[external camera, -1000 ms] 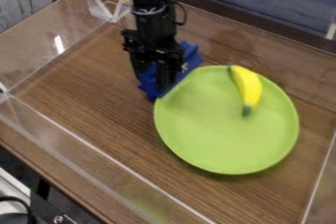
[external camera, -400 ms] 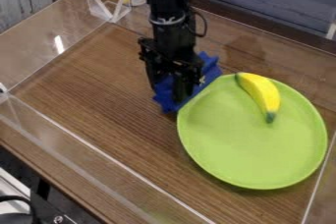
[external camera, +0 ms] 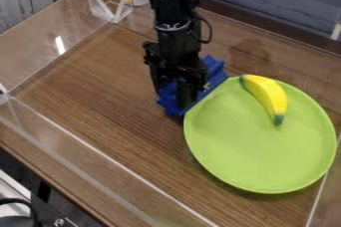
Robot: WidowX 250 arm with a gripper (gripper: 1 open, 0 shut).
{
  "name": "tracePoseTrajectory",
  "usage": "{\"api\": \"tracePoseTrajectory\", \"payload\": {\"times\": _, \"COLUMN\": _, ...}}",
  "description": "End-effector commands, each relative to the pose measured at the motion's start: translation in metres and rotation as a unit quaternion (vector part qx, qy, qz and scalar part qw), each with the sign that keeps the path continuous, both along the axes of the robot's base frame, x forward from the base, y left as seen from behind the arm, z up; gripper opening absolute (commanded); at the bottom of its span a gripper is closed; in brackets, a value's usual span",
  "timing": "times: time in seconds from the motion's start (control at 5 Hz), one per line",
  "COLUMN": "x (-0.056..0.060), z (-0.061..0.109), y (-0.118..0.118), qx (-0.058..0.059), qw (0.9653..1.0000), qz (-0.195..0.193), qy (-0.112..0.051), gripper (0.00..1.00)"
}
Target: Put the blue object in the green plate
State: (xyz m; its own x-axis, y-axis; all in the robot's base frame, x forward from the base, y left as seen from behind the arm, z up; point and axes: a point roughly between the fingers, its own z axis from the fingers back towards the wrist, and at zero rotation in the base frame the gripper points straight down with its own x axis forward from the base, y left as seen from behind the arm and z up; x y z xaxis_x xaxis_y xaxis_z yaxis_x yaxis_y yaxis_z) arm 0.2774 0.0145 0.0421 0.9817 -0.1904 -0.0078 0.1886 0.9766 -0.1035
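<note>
Blue object clamped in the fingers (beside green plate, touching wood).

The blue object lies on the counter touching the green plate's left rim; the banana rests in that plate, toward its back.

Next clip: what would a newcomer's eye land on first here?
Probably the green plate, bright and wide at the right of the wooden tabletop, with a yellow banana lying near its upper edge. Next, the black gripper pointing down in the centre, shut on the blue object just beside the plate's left rim.
</note>
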Motion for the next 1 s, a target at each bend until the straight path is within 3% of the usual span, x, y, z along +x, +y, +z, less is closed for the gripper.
{"api": "tracePoseTrajectory", "payload": {"times": 0.0, "x": 0.001, "z": 0.001, "y": 0.006, "qx": 0.007, "qw": 1.0, "qz": 0.002, "qy": -0.006, "gripper": 0.0}}
{"api": "tracePoseTrajectory", "payload": {"times": 0.8, "x": -0.003, "z": -0.016, "y": 0.011, "qx": 0.021, "qw": 0.9997, "qz": -0.001, "qy": 0.009, "gripper": 0.0}}
